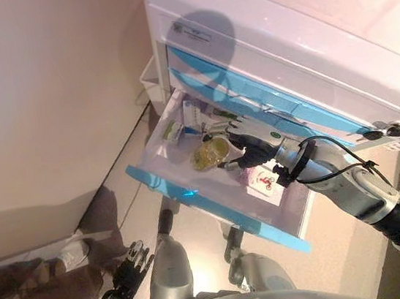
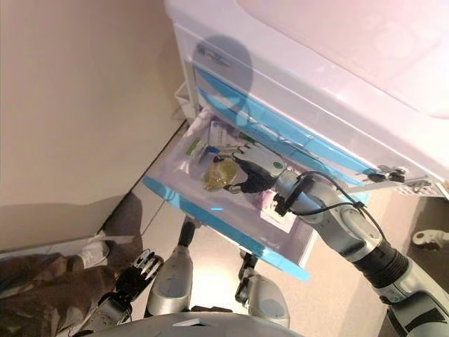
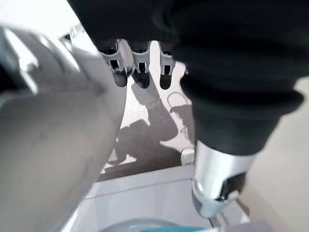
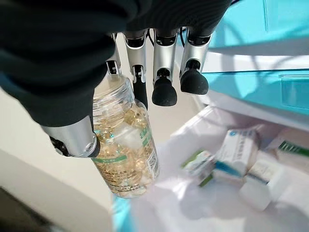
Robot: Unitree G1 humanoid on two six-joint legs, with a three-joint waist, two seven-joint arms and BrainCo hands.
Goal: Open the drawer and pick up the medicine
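Note:
The drawer (image 1: pixel 215 208) with a blue front is pulled out of the white cabinet (image 1: pixel 303 33). My right hand (image 1: pixel 248 150) reaches into it and is shut on a clear medicine bottle (image 1: pixel 210 153) full of yellow capsules. In the right wrist view the bottle (image 4: pixel 126 145) sits between the thumb and the curled fingers (image 4: pixel 164 89), lifted a little off the drawer floor. Small medicine boxes (image 4: pixel 236 152) lie at the drawer's back end (image 1: pixel 194 115). My left hand (image 1: pixel 130 265) hangs low by my side, fingers relaxed and empty.
A white and pink box (image 1: pixel 265 183) lies in the drawer under my right forearm. Closed blue-fronted drawers (image 1: pixel 251 91) stand above the open one. A beige wall (image 1: pixel 46 103) is on the left. A person's trouser leg (image 1: pixel 27 290) and shoe (image 1: pixel 70 253) are on the floor at lower left.

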